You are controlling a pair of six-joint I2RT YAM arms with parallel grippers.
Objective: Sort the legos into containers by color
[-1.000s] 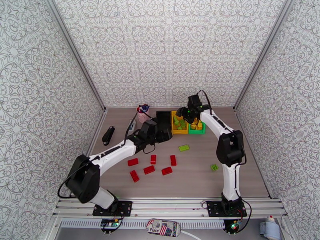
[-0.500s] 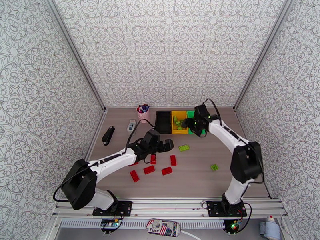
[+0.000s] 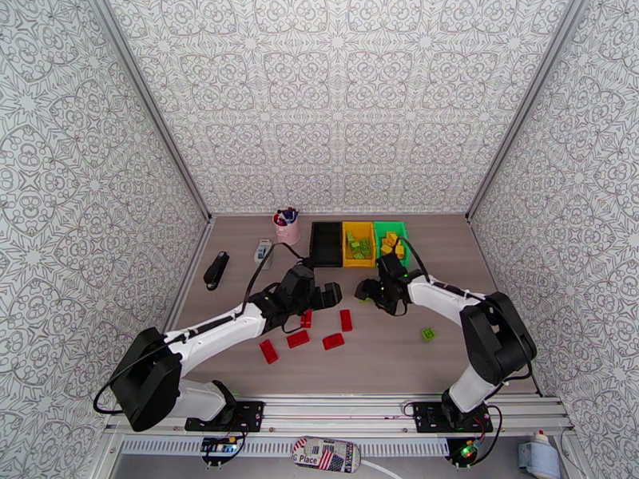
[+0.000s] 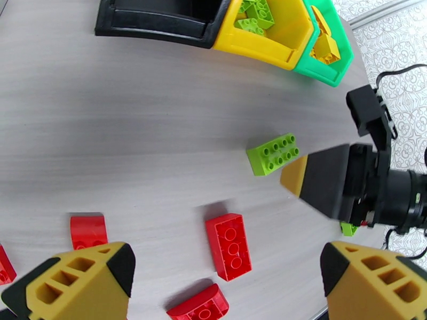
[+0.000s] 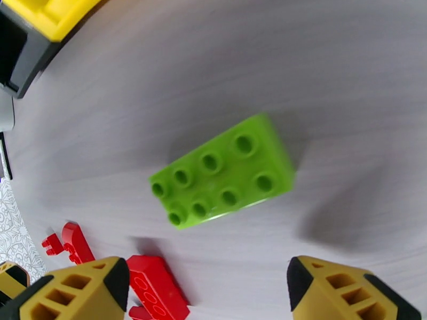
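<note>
You look a good way through. The yellow bin [image 3: 359,225] at the far side of the table [image 3: 479,265] already holds several green bricks [image 3: 359,247], and the green bin [image 3: 390,224] to its right holds yellow bricks [image 3: 391,249]. Each colour is kept together, though not in the bin of its own colour. Yellow looks done, as far as I can see. The black bin [image 3: 326,243], left of the other two, looks empty, so I take it to be meant for the reds.

Still to do: at least five red bricks [image 3: 298,338] lie loose in the near middle of the table, none binned yet. A long green brick [image 5: 224,172] lies flat, studs up, mid-table, near the bins. A small green brick [image 3: 429,334] sits well apart at the near right.

Your right tool [image 5: 208,273] hangs just over the long green brick, jaws apart and nothing between them, so that brick seems to be the step in hand. Your left tool [image 4: 227,262] is over the reds, jaws spread wide and holding nothing.
</note>
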